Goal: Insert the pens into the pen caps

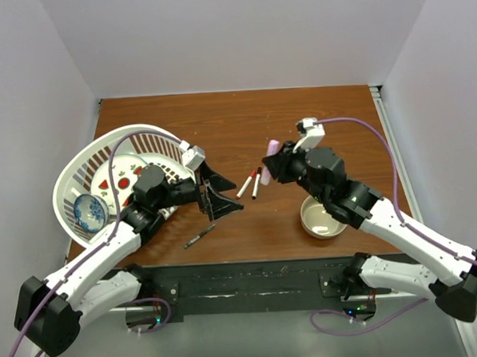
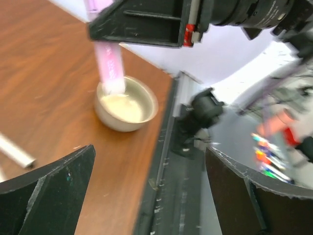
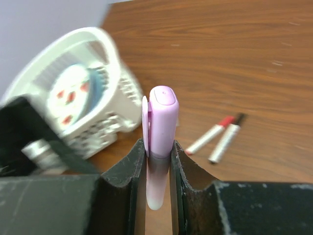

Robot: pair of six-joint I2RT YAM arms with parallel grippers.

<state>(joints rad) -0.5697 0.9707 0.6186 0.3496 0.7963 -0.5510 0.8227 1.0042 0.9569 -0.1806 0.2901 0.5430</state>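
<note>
My right gripper (image 3: 159, 152) is shut on the thick pink pen (image 3: 162, 122), held above the table with its pale pink cap (image 3: 163, 105) on the end that points away. In the top view this gripper (image 1: 271, 165) and pen (image 1: 272, 149) are right of centre. Two white-barrelled pens lie side by side on the table, one with a red cap (image 3: 225, 121), one with a black cap (image 3: 240, 117); they also show in the top view (image 1: 251, 184). A thin dark grey pen (image 1: 200, 236) lies near the front edge. My left gripper (image 1: 221, 197) is open and empty, left of the white pens.
A white basket (image 1: 144, 135) holding patterned dishes lies tipped at the left; it also shows in the right wrist view (image 3: 115, 73). A small beige bowl (image 1: 309, 223) sits at the front right, under my right arm, and shows in the left wrist view (image 2: 149, 95).
</note>
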